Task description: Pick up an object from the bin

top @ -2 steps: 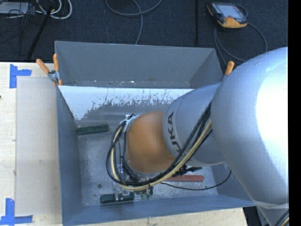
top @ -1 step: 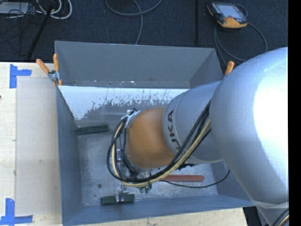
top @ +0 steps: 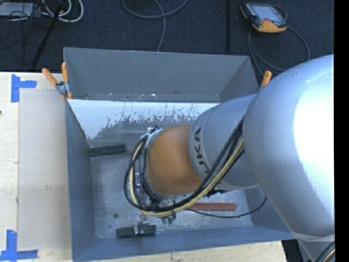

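Note:
My gripper [top: 145, 224] reaches down under the orange wrist cover to the bin's front floor. It comes down onto a short dark green bar [top: 128, 232] that lies flat along the front wall. The gripper's tip covers the bar's right half. I cannot tell whether it has hold of the bar. A thin reddish-brown stick [top: 217, 206] lies flat to the gripper's right, partly under the arm.
A second dark green bar [top: 107, 150] lies at the back left of the floor, by the foot of the sloping back wall. The arm and its cables cover the bin's middle and right. The floor between the two green bars is bare.

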Motion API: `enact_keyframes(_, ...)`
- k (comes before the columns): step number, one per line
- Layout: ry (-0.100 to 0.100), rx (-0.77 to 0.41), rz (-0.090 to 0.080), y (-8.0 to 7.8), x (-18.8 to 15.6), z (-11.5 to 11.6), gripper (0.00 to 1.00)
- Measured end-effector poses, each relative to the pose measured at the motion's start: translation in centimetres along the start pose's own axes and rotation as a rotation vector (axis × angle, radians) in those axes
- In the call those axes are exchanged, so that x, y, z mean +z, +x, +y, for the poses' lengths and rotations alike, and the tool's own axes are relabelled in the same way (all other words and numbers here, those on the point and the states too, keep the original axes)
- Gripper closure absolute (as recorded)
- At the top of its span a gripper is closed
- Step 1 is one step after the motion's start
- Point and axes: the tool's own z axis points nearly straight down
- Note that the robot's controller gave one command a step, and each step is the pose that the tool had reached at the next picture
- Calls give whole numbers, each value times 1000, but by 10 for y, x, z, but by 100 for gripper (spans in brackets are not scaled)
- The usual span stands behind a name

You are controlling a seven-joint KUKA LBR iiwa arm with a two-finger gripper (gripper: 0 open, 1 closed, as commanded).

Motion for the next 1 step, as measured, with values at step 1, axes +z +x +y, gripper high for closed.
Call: enact_keyframes(1, -1, -6, 0, 0, 0, -2, 0)
